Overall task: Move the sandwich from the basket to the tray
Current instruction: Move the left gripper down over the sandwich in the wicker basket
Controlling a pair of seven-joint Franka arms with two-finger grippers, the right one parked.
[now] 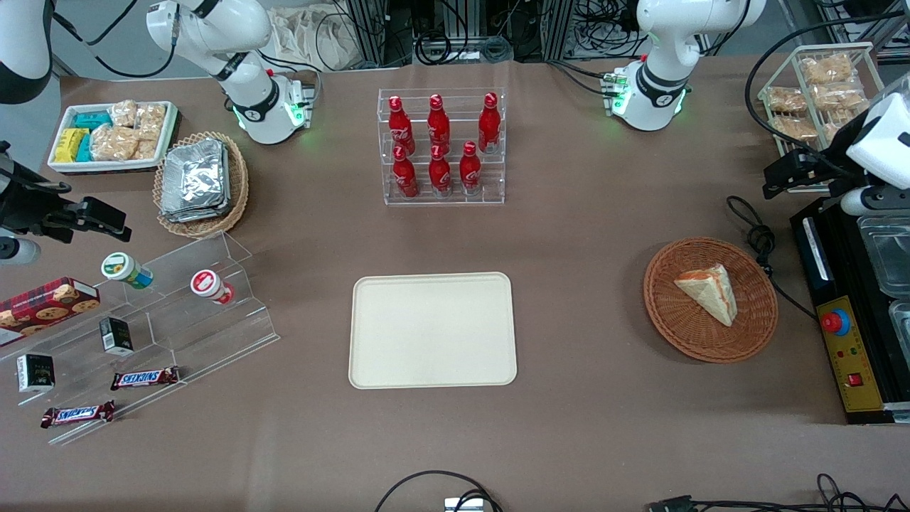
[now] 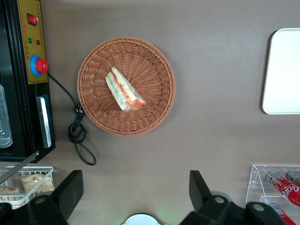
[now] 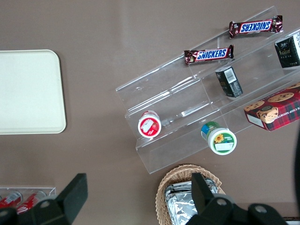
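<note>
The working arm's gripper [image 2: 136, 194], fingers [image 2: 70, 190] spread wide and grasping nothing, hangs high above the brown table [image 1: 583, 213] at the right edge of the front view, over a black control box [image 1: 849, 334] with a red button. Just inward of that box, at the frame's right of centre, the round reddish-brown basket [image 1: 682, 334] sits with the sandwich [image 1: 707, 291] lying in it, a pale wedge whose red-orange filling shows along its cut edge. A looped black cable [image 1: 759, 238] lies between basket and box. The cream tray [image 1: 432, 330] rests flat at lower centre of the frame, well apart from the basket. Above it, at upper centre, stands a clear rack of red bottles [image 1: 441, 146].
</note>
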